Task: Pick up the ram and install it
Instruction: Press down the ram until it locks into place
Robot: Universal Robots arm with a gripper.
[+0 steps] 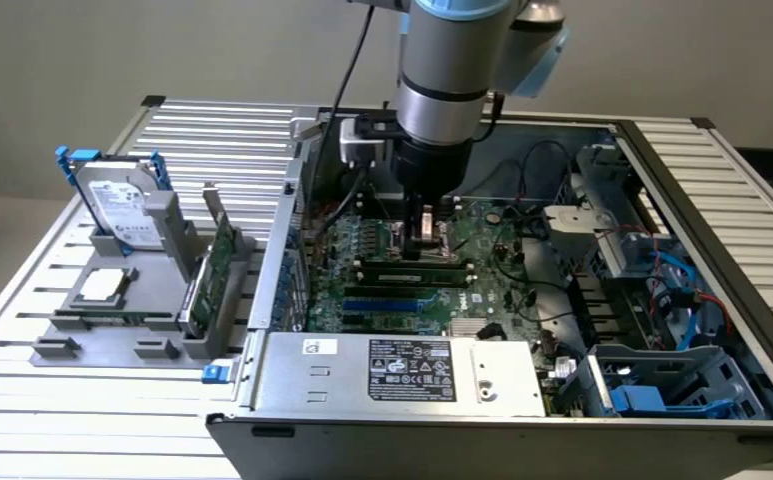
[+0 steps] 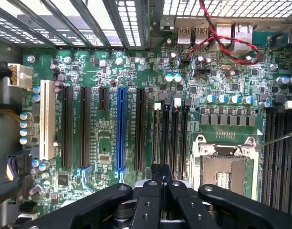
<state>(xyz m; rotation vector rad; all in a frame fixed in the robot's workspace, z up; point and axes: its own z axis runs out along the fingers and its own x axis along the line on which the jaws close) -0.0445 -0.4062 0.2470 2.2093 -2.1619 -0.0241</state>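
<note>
Gripper pressed together, low over black memory slots beside processor socket; ram's place unclear.

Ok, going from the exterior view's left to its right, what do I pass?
Hard drive in its blue frame, upright green card on the grey stand, gripper over the motherboard, blue drive cage.

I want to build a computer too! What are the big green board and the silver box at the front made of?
The motherboard looks like stiff, glossy green circuit board, probably fibreglass, dotted with little metal and black plastic parts. The silver box, the power supply, looks like dull grey sheet metal: flat folded sides with a paper label.
</note>
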